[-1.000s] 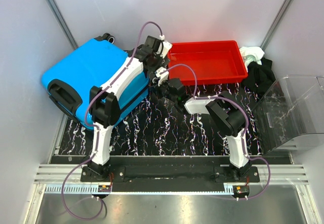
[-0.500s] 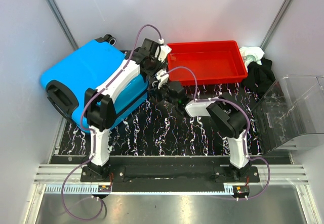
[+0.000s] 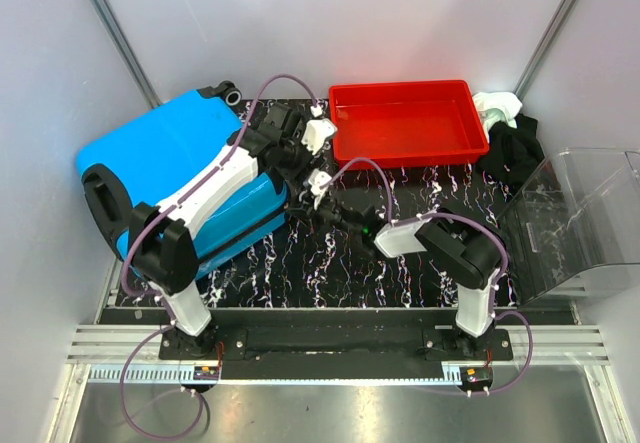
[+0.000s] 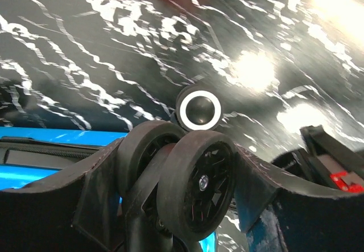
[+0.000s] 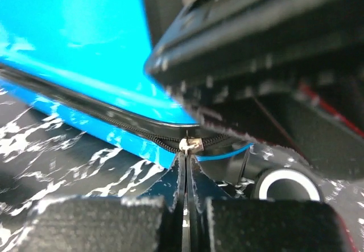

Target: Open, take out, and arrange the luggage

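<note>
Luggage (image 3: 170,163) on the left side of the counter (image 3: 300,263), a big glossy blue hard shell with rounded corners, lying tilted, its black handle at the near-left end and a black wheel at the far corner. The counter under it is black with white marbled veins. The left arm reaches across the shell to the far-right corner, and up close the left fingers (image 4: 74,206) sit on either side of a chunky double wheel (image 4: 196,186) of matte black rubber, gripping it between them. Just beyond that wheel there's a round black disc with a white ring (image 4: 199,108). Now the right arm: it stretches in low from the right to the case's near-right edge. The right fingers (image 5: 96,220), rough black pads, are pressed together with only a hairline slit, and the small silvery zip pull (image 5: 190,145) sits right at their tips on the dark zip line (image 5: 153,141); can't tell if they pinch it. Behind, a shiny red tray (image 3: 400,87), rectangular. Far right, a clear bin (image 3: 590,223), and black and white cloth (image 3: 510,133) bunched beside the tray
</note>
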Motion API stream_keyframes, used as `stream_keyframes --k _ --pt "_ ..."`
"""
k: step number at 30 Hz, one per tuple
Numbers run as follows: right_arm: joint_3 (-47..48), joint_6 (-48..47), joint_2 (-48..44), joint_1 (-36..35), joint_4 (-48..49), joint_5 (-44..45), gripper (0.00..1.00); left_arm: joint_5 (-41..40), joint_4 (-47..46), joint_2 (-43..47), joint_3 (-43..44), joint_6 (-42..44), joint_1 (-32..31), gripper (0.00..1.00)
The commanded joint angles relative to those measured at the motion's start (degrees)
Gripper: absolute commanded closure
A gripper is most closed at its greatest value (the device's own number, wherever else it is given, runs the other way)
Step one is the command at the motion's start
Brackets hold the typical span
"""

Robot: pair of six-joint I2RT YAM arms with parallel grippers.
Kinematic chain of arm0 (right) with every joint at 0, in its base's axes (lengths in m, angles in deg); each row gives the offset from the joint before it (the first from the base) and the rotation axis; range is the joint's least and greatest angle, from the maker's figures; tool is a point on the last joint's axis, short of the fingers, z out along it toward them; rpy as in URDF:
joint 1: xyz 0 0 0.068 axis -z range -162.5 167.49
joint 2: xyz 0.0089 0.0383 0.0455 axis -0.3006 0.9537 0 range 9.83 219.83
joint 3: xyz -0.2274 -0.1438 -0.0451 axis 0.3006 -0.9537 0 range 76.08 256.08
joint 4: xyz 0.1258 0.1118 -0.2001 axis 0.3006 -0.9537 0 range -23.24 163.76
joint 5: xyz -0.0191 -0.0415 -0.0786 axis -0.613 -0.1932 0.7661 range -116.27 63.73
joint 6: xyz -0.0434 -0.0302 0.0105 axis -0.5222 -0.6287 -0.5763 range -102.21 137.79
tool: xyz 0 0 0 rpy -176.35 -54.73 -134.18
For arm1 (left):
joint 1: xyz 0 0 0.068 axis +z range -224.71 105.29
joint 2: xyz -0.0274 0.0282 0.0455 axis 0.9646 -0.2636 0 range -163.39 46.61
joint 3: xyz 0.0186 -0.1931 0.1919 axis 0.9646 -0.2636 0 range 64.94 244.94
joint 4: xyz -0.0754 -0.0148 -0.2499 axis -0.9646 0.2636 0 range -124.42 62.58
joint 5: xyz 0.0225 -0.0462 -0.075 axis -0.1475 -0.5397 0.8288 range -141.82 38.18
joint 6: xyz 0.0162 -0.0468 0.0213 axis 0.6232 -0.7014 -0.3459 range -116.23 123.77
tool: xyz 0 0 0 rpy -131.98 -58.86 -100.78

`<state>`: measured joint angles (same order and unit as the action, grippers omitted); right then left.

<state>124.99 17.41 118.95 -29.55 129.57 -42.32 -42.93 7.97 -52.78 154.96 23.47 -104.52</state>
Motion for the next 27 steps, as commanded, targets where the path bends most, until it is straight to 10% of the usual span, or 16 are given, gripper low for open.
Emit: stream_keyframes --k 1,27 --pt "-3.9 11.6 -3.6 2.0 7.5 0.6 1.00 13.3 15.8 13.1 -3.8 -1.2 0.3 1.00" --pt "-16.7 14.8 -2.9 -5.9 13.0 5.6 1.00 19.2 24.6 28.5 -16.6 9.6 -4.7 1.00"
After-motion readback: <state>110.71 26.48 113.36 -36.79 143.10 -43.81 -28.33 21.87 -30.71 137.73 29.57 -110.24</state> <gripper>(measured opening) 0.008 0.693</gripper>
